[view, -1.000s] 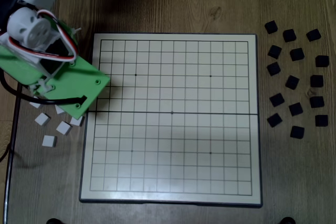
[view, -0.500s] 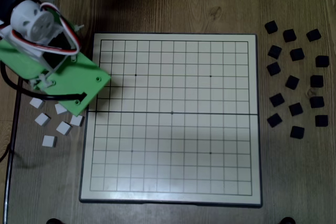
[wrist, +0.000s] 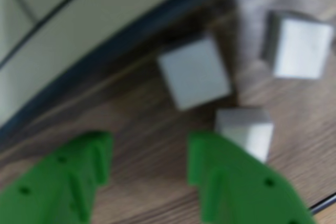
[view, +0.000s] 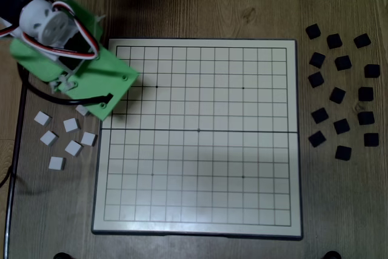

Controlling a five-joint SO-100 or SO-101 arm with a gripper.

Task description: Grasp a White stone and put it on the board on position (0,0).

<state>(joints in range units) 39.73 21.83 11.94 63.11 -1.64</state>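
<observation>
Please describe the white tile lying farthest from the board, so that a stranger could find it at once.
In the fixed view, find the large cream gridded board, then the cluster of small flat white square tiles on the wooden table at its left edge. The wanted tile is the leftmost one, at the upper-left of the cluster.

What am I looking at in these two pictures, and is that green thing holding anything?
It is a small robot arm beside a game board. The fixed view looks down on the wooden table, the gridded board, loose white stones left of it and black tiles on the right. The wrist view rides on the arm: its green gripper is open and empty, hovering just short of three white stones, the nearest beside the board's dark rim.
</observation>
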